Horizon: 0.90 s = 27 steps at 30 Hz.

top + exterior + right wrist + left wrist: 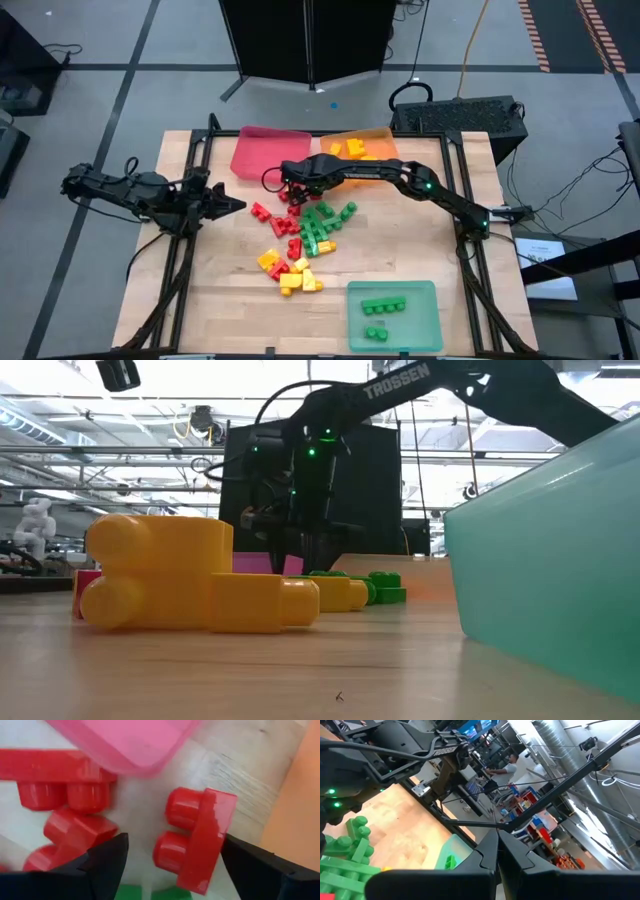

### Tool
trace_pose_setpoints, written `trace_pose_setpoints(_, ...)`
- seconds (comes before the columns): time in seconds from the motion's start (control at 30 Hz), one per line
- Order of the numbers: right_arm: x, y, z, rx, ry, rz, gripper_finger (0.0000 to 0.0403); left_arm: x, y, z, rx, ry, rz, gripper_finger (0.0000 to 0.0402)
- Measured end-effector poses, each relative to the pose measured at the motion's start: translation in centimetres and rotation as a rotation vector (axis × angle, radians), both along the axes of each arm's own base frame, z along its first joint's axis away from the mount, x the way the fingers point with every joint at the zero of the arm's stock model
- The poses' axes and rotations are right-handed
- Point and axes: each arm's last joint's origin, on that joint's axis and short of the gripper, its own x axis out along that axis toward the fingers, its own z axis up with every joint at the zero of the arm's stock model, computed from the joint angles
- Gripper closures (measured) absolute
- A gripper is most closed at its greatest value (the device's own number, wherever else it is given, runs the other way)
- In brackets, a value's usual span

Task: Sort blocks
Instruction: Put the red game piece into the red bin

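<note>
Three trays sit on the wooden worktop point(220, 290): a red tray point(268, 150) and an orange tray point(372, 140) side by side at the far edge, and a green tray point(425, 320) at the near right corner. Judging by what lies in them, the sorting is partly done: the green tray holds a few green blocks point(384, 306), the orange tray holds some yellow blocks point(346, 148), and the red tray looks bare, though its far side cannot be read well. Most of the work seems left, for a loose heap lies mid-worktop: red blocks point(282, 220) nearest the red tray, green ones point(322, 222) beside them, yellow ones point(292, 276) nearer the front. The right arm reaches across to the heap's red end, and its right hand point(292, 190) hangs just by the red tray's near edge. In the right wrist view that hand stands wide, its fingers on either side of one red block point(200, 840) tipped on its side, not yet pinching it. The left hand point(232, 205) waits at the worktop's left, pressed shut on nothing.
</note>
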Motion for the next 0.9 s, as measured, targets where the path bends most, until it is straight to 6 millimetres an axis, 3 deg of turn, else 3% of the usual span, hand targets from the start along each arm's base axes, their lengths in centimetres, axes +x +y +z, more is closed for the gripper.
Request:
trace_pose_setpoints(0.2,0.0,-0.1,-1.5,0.069,0.030,0.006,0.0195,0.0,0.0,-0.1,0.003,0.008,0.000,0.0391)
trace_pose_setpoints(0.33,0.3,0.9,-1.7,0.066,0.034,0.029,0.0273,0.0,0.0,-0.2,0.005,0.016,0.001,0.0391)
trace_pose_setpoints(0.53,0.2,2.4,-0.6,0.077,0.030,0.075,0.0274,0.0,0.0,-0.3,0.008,0.026,0.001,0.0391)
trace_pose_setpoints(0.6,0.1,2.8,0.3,0.073,0.016,0.084,0.0280,0.0,0.0,-0.3,0.008,0.026,0.002,0.0391)
trace_pose_setpoints(0.67,0.0,3.1,1.7,0.066,-0.011,0.094,0.0344,0.0,0.0,-0.3,0.008,0.027,0.002,0.0391)
trace_pose_setpoints(0.73,-0.2,3.3,3.2,0.057,-0.044,0.100,0.0373,0.0,0.0,-0.3,0.008,0.027,0.004,0.0391)
trace_pose_setpoints(0.9,-0.4,2.9,7.3,-0.004,-0.201,0.141,0.0400,0.0,0.0,-0.3,0.010,0.031,0.004,0.0391)
